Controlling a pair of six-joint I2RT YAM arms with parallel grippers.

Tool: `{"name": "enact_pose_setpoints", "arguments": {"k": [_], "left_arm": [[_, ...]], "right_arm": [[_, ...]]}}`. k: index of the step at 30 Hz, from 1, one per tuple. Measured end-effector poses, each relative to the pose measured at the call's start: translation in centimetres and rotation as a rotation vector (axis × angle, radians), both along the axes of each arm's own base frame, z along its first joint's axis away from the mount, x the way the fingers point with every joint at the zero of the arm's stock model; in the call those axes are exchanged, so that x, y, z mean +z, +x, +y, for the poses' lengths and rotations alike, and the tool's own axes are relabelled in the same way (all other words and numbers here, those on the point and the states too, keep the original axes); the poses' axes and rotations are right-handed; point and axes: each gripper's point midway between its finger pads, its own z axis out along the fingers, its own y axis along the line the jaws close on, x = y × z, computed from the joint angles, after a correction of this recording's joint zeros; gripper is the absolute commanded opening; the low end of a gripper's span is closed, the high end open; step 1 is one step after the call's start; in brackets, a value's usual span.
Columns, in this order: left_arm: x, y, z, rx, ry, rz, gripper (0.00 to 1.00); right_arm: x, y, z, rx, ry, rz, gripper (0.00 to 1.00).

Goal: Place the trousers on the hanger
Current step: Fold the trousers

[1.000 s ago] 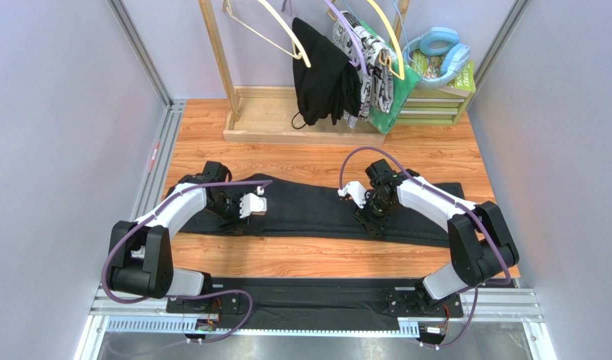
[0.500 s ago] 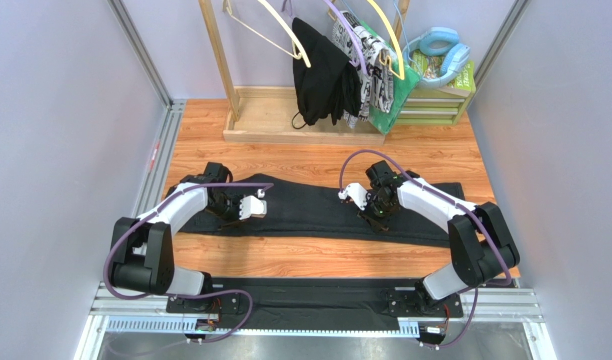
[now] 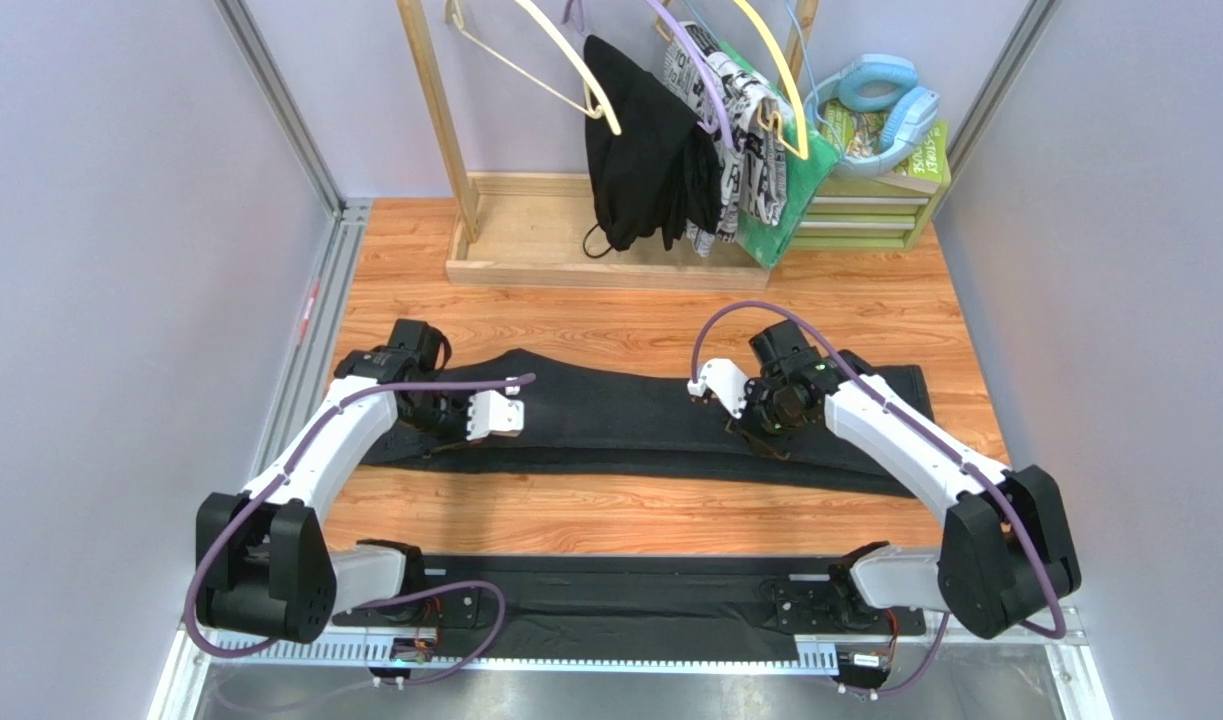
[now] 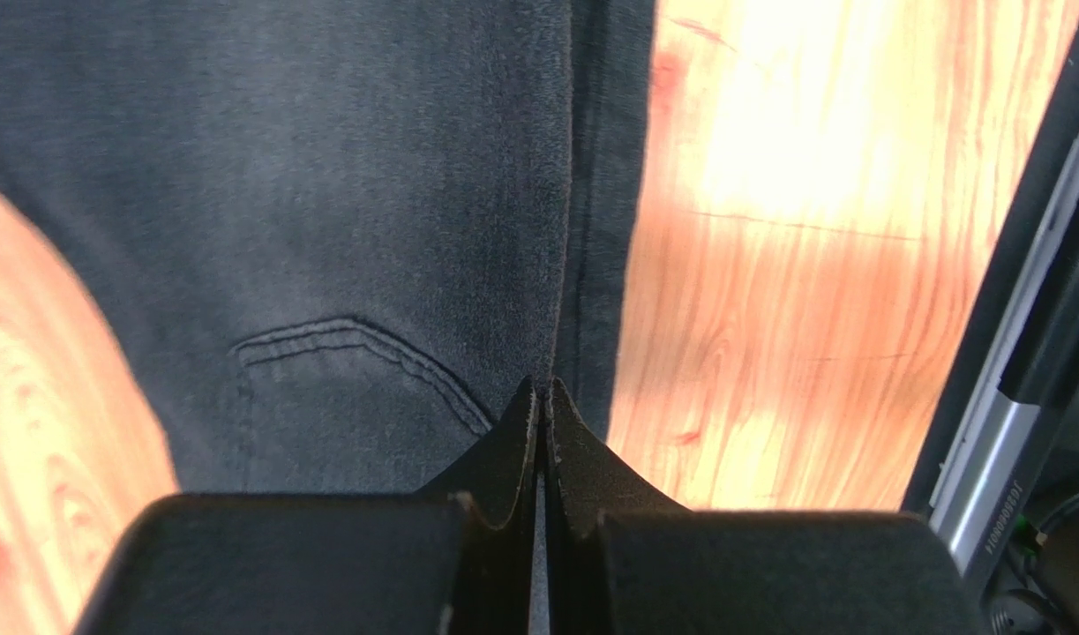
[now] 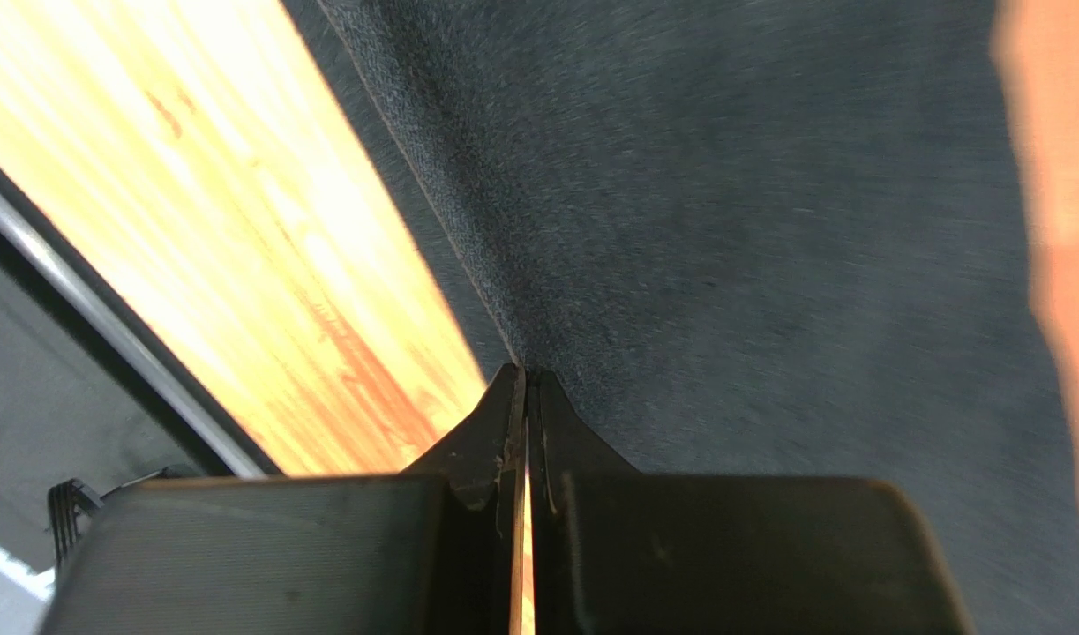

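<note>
Overhead view: the trousers (image 3: 617, 420) are lying flat across the wooden table (image 3: 632, 518), and the hanger (image 3: 584, 78) is hanging on the rack (image 3: 429, 90) behind.

Left wrist view: the left gripper (image 4: 542, 393) is pinching the trousers' edge, fingers pressed together.

Right wrist view: the right gripper (image 5: 525, 377) is likewise clamping the fabric's edge.

Hanger (image 3: 569, 68) hook being cut off by the far picture edge, trousers (image 3: 617, 428) partly hiding beneath both arms, right wrist view blurring, any cloth inside pressed-together left gripper (image 4: 542, 397) and right gripper (image 5: 525, 384) being untellable
</note>
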Motion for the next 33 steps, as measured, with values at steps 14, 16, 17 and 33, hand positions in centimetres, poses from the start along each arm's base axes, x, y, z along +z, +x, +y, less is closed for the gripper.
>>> {"name": "enact_pose_setpoints", "arguments": {"k": [14,16,17,33], "left_arm": [[-0.6,-1.3,-0.3,0.054,-0.016,0.151,0.62],[0.5,0.1,-0.8,0.103,-0.045,0.124,0.63],[0.8,0.8,-1.0,0.123,-0.056,0.114,0.63],[-5.0,7.0,-0.7,0.540,0.012,0.256,0.59]], "right_arm": [[-0.6,0.9,-4.1,-0.230,0.060,0.186,0.96],[-0.5,1.7,-5.3,-0.294,0.074,0.182,0.95],[-0.8,1.9,-5.9,-0.320,0.072,0.190,0.93],[-4.7,9.7,-13.5,-0.545,-0.072,0.196,0.85]]}}
